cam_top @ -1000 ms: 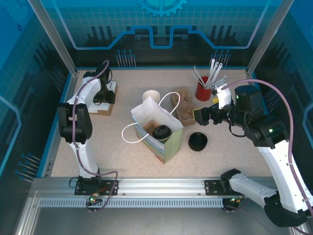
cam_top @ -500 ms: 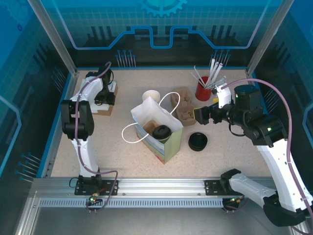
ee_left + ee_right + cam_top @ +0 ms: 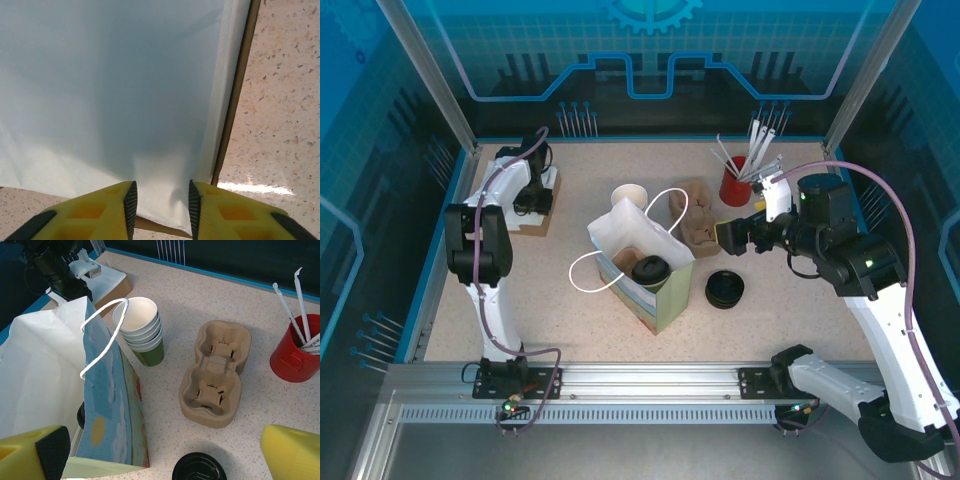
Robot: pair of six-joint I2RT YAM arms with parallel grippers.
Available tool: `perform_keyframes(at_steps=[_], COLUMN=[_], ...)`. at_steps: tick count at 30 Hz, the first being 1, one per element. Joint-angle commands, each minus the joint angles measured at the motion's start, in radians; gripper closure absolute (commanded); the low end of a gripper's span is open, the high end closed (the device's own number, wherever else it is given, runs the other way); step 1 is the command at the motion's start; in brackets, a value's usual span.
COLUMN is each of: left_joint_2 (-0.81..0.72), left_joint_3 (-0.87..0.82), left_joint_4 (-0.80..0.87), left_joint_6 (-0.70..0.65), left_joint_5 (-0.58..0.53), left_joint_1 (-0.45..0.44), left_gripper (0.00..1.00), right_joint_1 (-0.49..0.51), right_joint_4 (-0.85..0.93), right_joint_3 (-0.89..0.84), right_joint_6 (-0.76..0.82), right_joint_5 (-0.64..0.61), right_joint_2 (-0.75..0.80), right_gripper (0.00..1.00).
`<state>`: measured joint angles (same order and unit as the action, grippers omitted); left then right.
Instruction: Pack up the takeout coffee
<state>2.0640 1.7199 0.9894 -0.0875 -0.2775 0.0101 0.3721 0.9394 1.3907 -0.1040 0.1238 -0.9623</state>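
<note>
1. Noted the coffee cup, black-lidded, standing inside the paper bag at the middle of the top view.
2. Placed the right fingers just right of the bag, up and right of the cup, not touching it; seen spread wide and empty.
3. Placed the left fingers at the upper left, well apart from the cup; seen narrowly apart over a white sheet, grip on it unclear.

Left arm shifted slightly
Its elbow went a little to the right; the left gripper narrowed its jaws over the white paper stack.
</note>
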Motion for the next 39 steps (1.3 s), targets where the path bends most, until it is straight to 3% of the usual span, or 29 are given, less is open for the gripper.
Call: perform_keyframes(at_steps=[1,8,15,26,35,39], left_joint_2=[0.024,0.018,-0.008,-0.259,-0.514,-0.554], left_joint_3=[0.006,0.003,0.01,0.005,0.015,0.118], left_joint_4=[0.007,0.005,0.019,0.042,-0.035,-0.014], left_joint_6=[-0.012,-0.005,-0.011,0.01,-0.02,-0.035], left_joint_5=[-0.022,-0.007,0.024,0.055,0.026,0.054], left_joint_1=[-0.007,-0.007,-0.007,-0.007,-0.032,-0.084], left_gripper=[0.7,0.77,1.0,1.0,1.0,1.0], right_joint_1=[-0.015,-0.015,-0.017,-0.017,-0.009,0.036], right_joint_4=[-0.028,-0.022,-0.021,-0.07,-0.245,-0.317], right_joint_3=[-0.004,-0.006,-0.014,-0.018,-0.05,-0.029], right_joint_6=[0.005,0.006,0.01,0.02,0.1,0.178], right_joint_5=[0.013,0.004,-0.005,0.046,0.206,0.272], right_joint_2=[0.002,0.007,0.01,0.008,0.007,-0.019], right_gripper=[0.0,0.0,0.0,0.0,0.0,0.0])
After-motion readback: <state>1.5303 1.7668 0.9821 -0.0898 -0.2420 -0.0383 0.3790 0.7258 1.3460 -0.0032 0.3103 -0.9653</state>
